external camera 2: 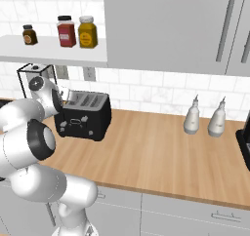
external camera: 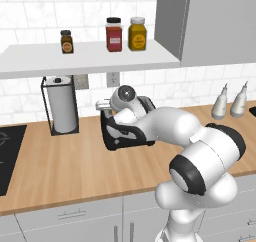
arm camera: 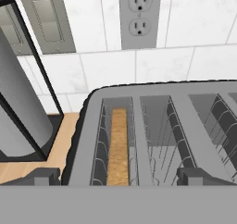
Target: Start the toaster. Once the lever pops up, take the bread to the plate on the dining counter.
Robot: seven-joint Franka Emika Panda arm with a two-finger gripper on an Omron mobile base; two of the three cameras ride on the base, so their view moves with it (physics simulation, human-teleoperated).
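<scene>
On the shelf (external camera: 85,56) stand three jars (external camera: 113,34); their labels are too small to read. Below, a paper-towel roll (external camera: 62,105) in a black wire holder sits at the left of the wood worktop (external camera: 60,171). Just beside it to the right is the black toaster (external camera 2: 83,115), with the bread (arm camera: 119,146) standing on edge in its leftmost slot as the hand view shows it. The gripper (arm camera: 119,176) hovers over the toaster with fingertips (arm camera: 44,176) spread wide, holding nothing. A wall outlet (arm camera: 140,15) is behind. Further right stand two pale bottles (external camera 2: 192,116), without readable writing.
</scene>
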